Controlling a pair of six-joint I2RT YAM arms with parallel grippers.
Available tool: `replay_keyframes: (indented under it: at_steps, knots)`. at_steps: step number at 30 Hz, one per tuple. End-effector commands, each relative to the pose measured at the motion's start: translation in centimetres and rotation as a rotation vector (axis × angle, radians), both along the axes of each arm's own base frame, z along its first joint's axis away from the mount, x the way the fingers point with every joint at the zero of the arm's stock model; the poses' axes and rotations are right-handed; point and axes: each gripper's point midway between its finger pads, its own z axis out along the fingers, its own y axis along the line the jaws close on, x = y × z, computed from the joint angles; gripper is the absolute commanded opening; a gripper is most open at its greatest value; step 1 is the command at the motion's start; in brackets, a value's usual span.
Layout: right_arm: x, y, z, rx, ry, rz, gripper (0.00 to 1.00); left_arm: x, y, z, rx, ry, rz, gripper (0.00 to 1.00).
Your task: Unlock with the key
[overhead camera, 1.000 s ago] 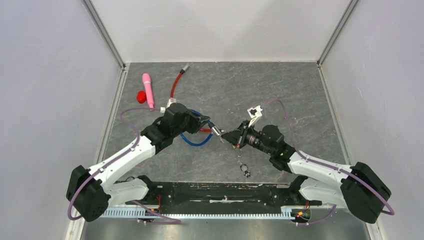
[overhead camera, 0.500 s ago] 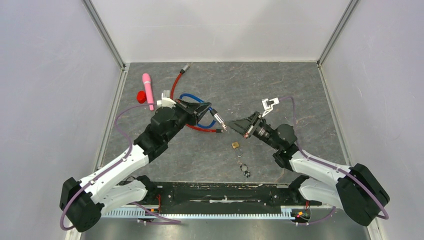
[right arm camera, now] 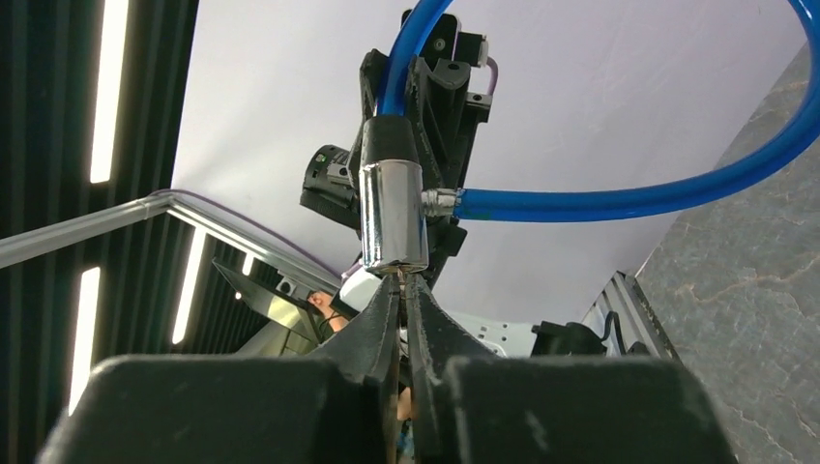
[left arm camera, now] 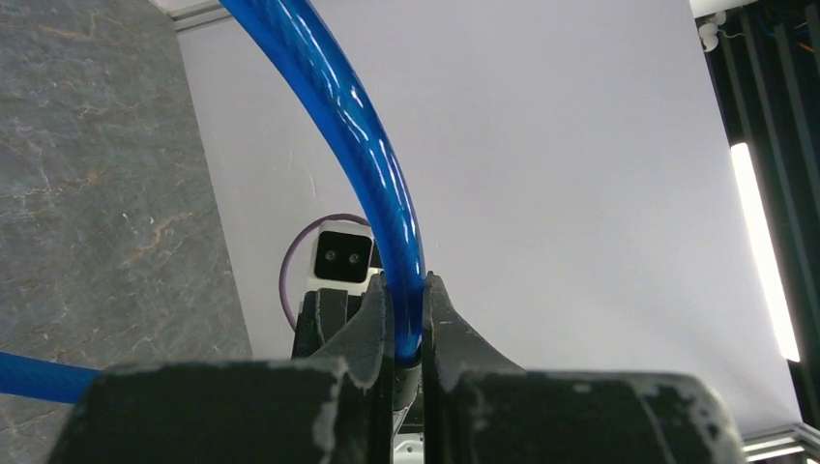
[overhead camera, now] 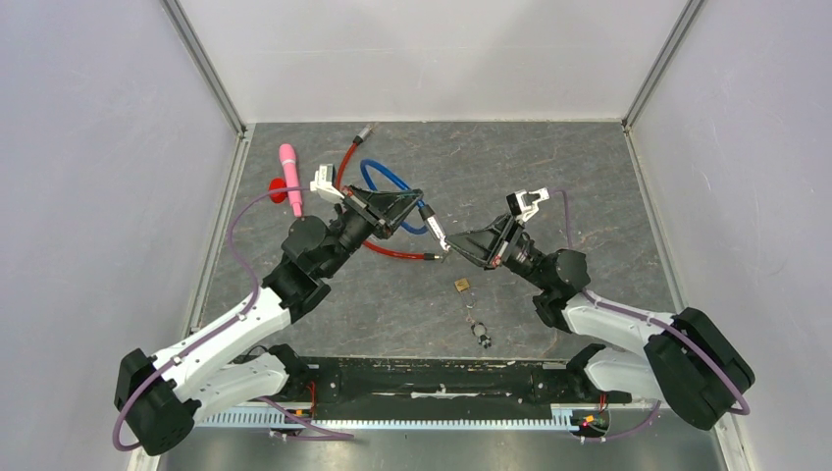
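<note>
Above the table's middle, your left gripper (left arm camera: 406,290) is clamped on the blue cable (left arm camera: 358,116), just beside its chrome lock cylinder (right arm camera: 394,217). Your right gripper (right arm camera: 402,290) is pinched tight at the cylinder's lower mouth; you cannot tell whether a key sits between its fingers. Below on the table (overhead camera: 569,167) lie a small brass piece (overhead camera: 461,285) and a key ring (overhead camera: 480,334), apart. A red cable (overhead camera: 392,252) runs under the left arm, near a pink stick (overhead camera: 289,177).

Top cam overlooks table (overhead camera: 549,157); wrist cams face each other close, sharing cable (right arm camera: 629,198).
</note>
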Motion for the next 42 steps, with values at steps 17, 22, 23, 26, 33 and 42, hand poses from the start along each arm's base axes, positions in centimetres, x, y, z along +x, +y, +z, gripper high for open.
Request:
replay_keyframes:
  at_steps: [17,22,23,26,33,42]
  knots:
    - [4.3,-4.6,-0.9,-0.675,-0.505,-0.52,0.96,2.6,2.6,-4.4,0.337,0.19,0.245,0.02]
    - [4.9,-6.5,-1.3,-0.851,-0.644,-0.605,0.98,3.6,2.4,-5.2,0.391,0.213,0.269,0.02]
    - [4.9,-6.5,-1.8,-0.873,-0.66,-0.598,0.98,3.8,2.4,-5.5,0.408,0.222,0.27,0.02]
    - [4.6,-5.3,-2.3,-0.886,-0.72,-0.526,0.96,3.8,1.5,-5.7,0.431,0.225,0.232,0.02]
    - [4.6,-0.6,-2.0,-0.838,-0.779,-0.318,0.94,3.6,-0.1,-6.1,0.441,0.225,0.155,0.02]
    - [6.1,3.4,-3.9,-0.863,-0.756,-0.178,0.68,3.6,-0.3,-6.0,0.468,0.205,0.147,0.02]
